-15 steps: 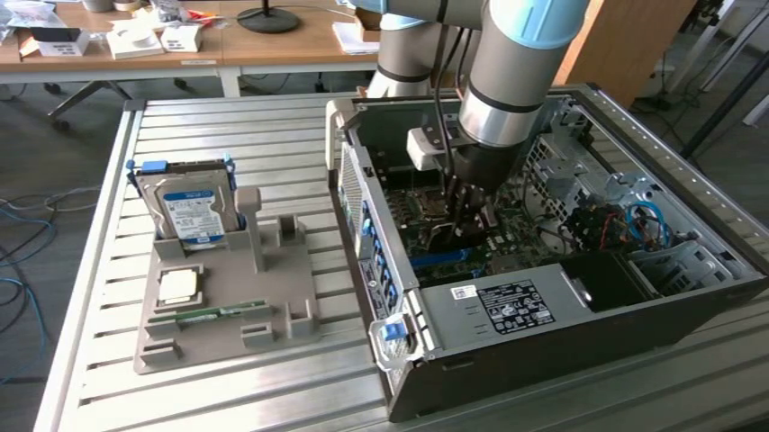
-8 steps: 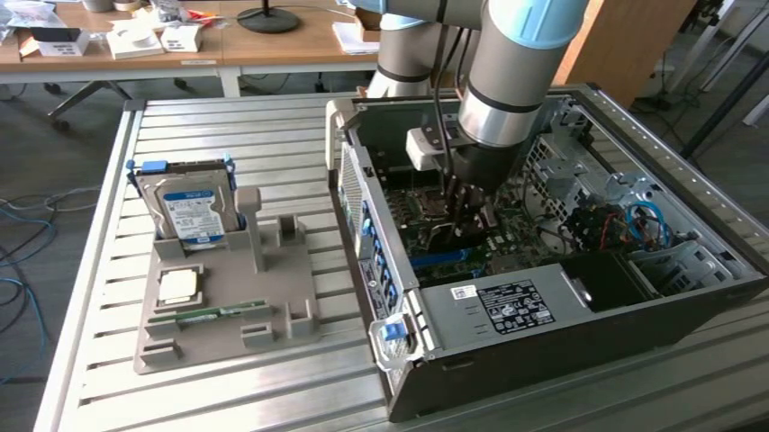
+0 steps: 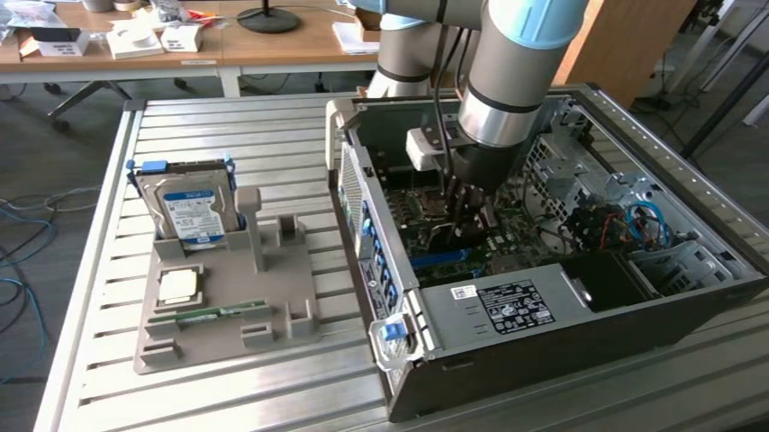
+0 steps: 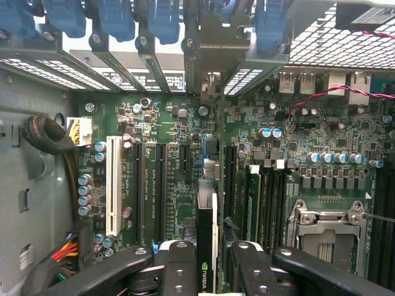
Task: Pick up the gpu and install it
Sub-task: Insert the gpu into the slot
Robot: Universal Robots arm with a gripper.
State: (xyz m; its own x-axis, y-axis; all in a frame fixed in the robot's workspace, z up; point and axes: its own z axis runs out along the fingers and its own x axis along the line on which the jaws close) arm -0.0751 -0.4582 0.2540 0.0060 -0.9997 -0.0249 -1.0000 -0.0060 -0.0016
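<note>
- Green NVIDIA logo on the gpu (image 4: 207, 222), a thin dark card seen edge-on.
- Gripper (image 4: 212, 254) jaws clamp the card, which stands upright over the motherboard (image 4: 173, 185), between its black slots; seated or not, unclear.

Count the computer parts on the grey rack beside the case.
3: a hard drive upright at the far end, a square chip flat in the middle, a memory stick nearer the camera.
</note>
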